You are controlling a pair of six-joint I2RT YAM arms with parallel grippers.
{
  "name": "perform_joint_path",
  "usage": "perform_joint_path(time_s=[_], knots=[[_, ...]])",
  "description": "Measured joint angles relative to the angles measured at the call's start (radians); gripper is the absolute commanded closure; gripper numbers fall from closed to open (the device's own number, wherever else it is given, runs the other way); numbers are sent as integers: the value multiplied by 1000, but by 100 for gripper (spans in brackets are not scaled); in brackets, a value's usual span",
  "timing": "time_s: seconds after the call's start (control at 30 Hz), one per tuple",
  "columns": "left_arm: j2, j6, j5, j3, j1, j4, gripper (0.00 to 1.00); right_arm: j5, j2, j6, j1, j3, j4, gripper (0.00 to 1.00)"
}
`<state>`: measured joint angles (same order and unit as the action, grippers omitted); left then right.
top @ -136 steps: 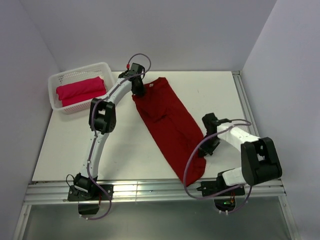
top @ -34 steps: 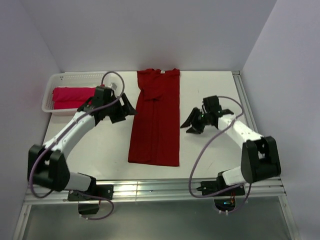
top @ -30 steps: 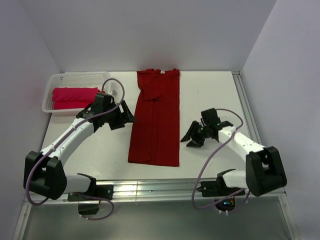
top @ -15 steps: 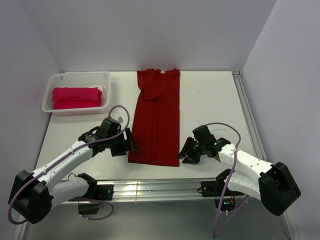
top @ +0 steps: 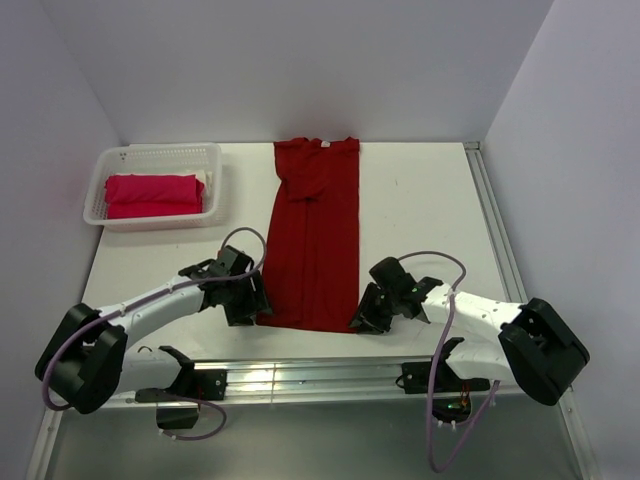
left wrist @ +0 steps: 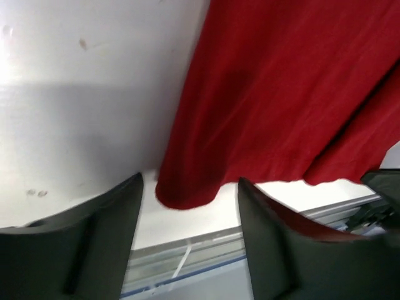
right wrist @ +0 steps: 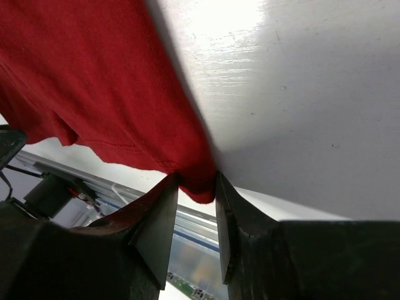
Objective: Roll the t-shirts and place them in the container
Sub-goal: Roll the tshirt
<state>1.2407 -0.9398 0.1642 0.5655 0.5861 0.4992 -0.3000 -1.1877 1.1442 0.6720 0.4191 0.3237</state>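
Note:
A dark crimson t-shirt [top: 315, 240], folded into a long strip, lies flat on the table with its collar far and its hem near. My left gripper [top: 258, 305] is at the hem's left corner. In the left wrist view it is open [left wrist: 190, 181], its fingers wide either side of the rounded corner [left wrist: 187, 194]. My right gripper [top: 362, 320] is at the hem's right corner. Its jaws [right wrist: 197, 194] stand narrow, straddling that corner [right wrist: 199, 181] with a gap still showing. A brighter pinkish-red t-shirt [top: 155, 195] lies folded in the basket.
The white lattice basket [top: 150, 150] stands at the far left corner. An aluminium rail [top: 320, 375] runs along the near table edge, just below both grippers. White walls close in the back and sides.
Both arms have swept from beside the shirt's middle down to its hem corners near the table's front edge. Both sets of jaws have narrowed, the right one more. The shirt has not moved over the last second.

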Motion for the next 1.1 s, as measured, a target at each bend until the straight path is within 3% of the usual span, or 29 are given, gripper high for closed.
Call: perform_joint_path(time_s=[0.17,0.27,0.33,0.4,0.7,1.1], knots=[[22,-1,-5,-1,1,-42,51,-2,-13,12,3,2,-3,68],[37,-3,-5,-4,1,-64,66,-4,-27,13,4,4,-5,86],[45,-7,0,-10,1,-82,83,-6,-44,15,4,10,-4,100],[48,-6,4,-19,1,-97,100,-5,-57,11,5,24,9,100],[36,-27,34,-23,63,-93,100,-7,-1,2,5,29,106,100],[-41,-98,90,26,110,67,100,-26,53,-70,-10,124,314,100]])
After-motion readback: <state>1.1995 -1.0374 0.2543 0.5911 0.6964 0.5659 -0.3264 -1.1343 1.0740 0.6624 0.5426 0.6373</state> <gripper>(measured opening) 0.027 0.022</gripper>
